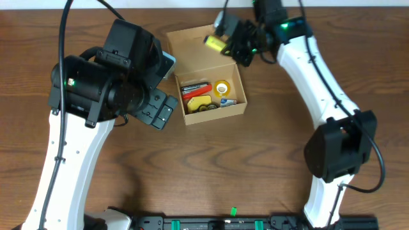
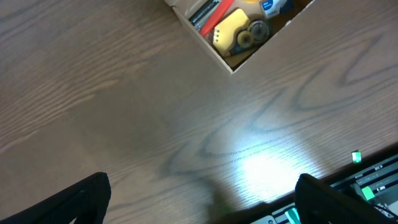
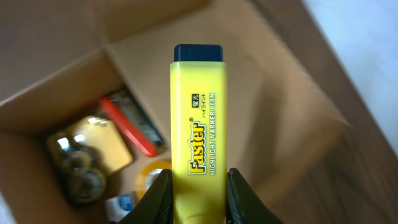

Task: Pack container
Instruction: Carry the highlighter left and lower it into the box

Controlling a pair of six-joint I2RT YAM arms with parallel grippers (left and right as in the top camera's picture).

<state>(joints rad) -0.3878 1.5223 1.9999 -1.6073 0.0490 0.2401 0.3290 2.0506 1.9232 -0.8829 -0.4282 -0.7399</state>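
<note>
Right fingers (image 3: 155, 198) around highlighter (image 3: 198, 124), above wood-grain table (image 1: 255, 160).

Overhead, close wrists; container (image 1: 189, 46) seemingly shared

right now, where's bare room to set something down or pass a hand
Bare table lies before the container's near wall, between left arm and right arm. Inside, the red item, yellow dispenser and tape roll crowd the near half; only a bare strip shows toward the flap, where the right tool holds the highlighter.
</note>
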